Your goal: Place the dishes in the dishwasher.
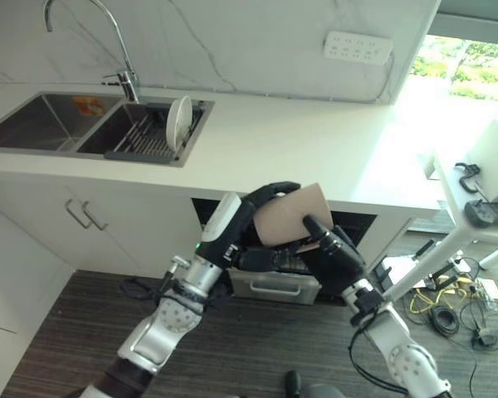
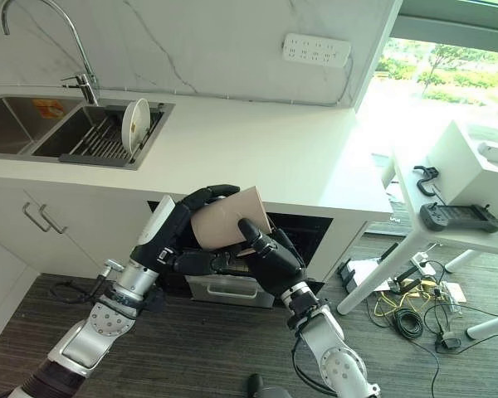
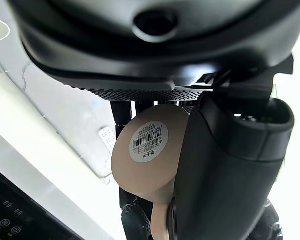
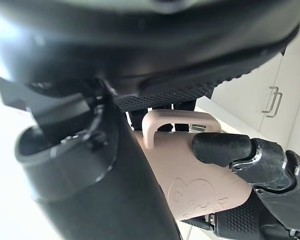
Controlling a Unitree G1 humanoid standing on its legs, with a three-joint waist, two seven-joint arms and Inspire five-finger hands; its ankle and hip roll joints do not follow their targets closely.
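A tan mug (image 1: 290,214) with a handle hangs in the air in front of the counter, above the open dishwasher (image 1: 274,286). My left hand (image 1: 253,211) is shut on it, fingers curled over its top side. My right hand (image 1: 336,257) grips it from below and the right, thumb pressed on its wall. The left wrist view shows the mug's base (image 3: 147,160) with a white sticker. In the right wrist view the mug's handle (image 4: 162,125) sits by my fingers. A white plate (image 1: 178,123) stands upright in the sink rack.
A double sink (image 1: 33,124) with a tall faucet (image 1: 120,50) is set in the white counter (image 1: 315,149) at the left. Cabinet doors with handles (image 1: 83,217) are below it. A white table (image 1: 481,207) with devices stands at the right, with cables (image 1: 448,307) on the floor.
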